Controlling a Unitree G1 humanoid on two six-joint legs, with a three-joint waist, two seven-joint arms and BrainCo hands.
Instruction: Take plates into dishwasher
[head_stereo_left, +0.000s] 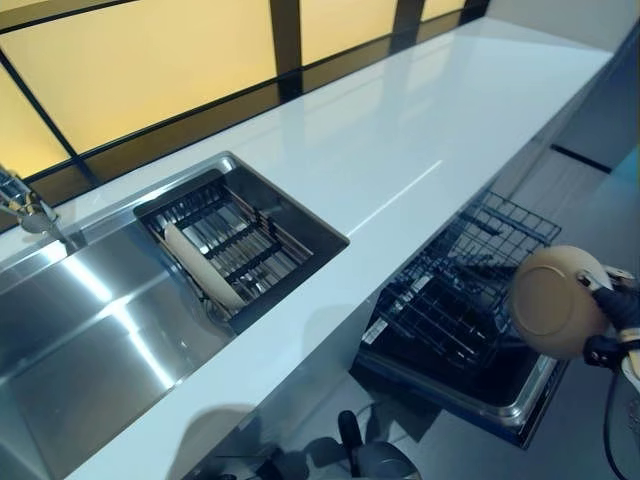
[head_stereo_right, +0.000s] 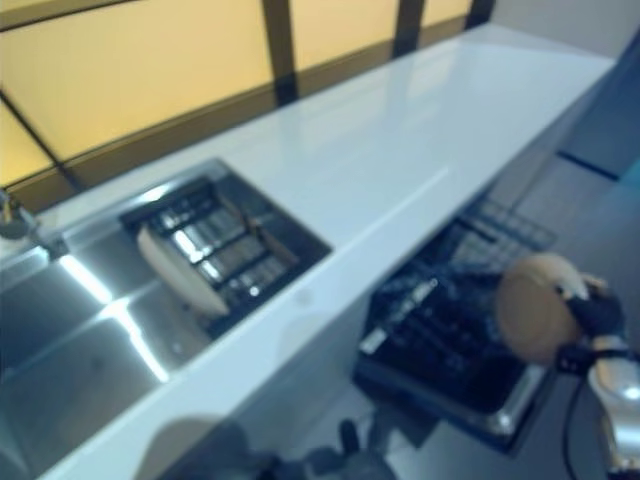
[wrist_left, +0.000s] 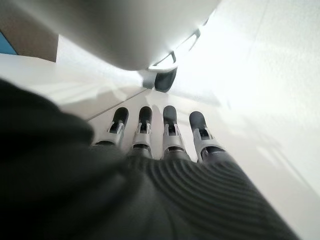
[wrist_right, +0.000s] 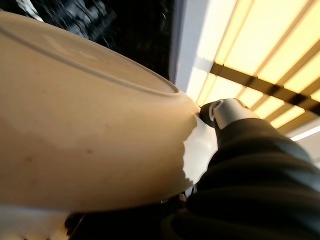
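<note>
While right hand (head_stereo_left: 612, 322) grips tan plate (head_stereo_left: 553, 302) on edge over open dishwasher rack (head_stereo_left: 462, 285), right of tabletop (head_stereo_left: 400, 150), step in hand is loading. Next: lower plate into rack slot. Second plate (head_stereo_left: 200, 265) waits in sink (head_stereo_left: 100, 330). Left hand (wrist_left: 165, 130) fingers straight, empty.

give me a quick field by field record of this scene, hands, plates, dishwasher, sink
right hand: right hand grips the tan plate by its rim, above the dishwasher rack
left hand: left hand holds nothing, fingers straight
dishwasher: open below the white counter, rack pulled out
sink: sink holds a wire drainer basket with a second plate standing on edge
task state: held plate not yet in the rack
</note>
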